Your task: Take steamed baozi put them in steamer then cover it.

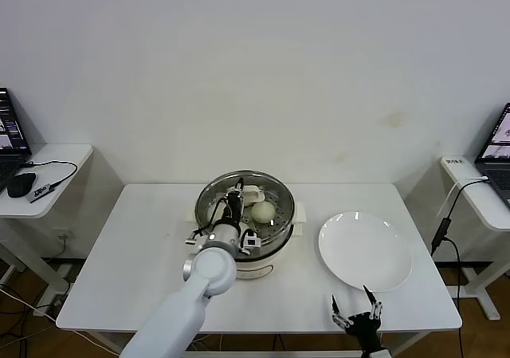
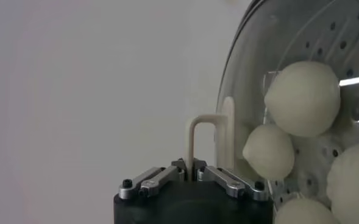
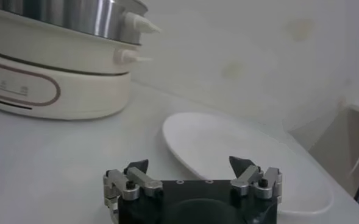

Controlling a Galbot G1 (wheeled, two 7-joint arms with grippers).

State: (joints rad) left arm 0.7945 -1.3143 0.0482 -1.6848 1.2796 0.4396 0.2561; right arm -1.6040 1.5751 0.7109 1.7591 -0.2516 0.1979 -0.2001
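Note:
The steamer [image 1: 280,201] is a steel basket on a cream-white pot body [image 1: 267,264] at the table's middle. The clear glass cover [image 1: 209,192] lies over it; I cannot tell whether it rests on the rim. My left gripper [image 1: 232,206] is above the steamer's centre, shut on the cover's beige bar handle [image 2: 194,137]. Through the glass I see baozi [image 1: 262,211] inside, and several show in the left wrist view [image 2: 302,97]. My right gripper [image 1: 356,314] is open and empty near the table's front edge, in front of the white plate.
An empty white plate [image 1: 365,250] lies right of the steamer; it also shows in the right wrist view [image 3: 228,146] with the pot body [image 3: 51,85]. Side desks with laptops and cables stand at far left [image 1: 48,175] and far right [image 1: 478,182].

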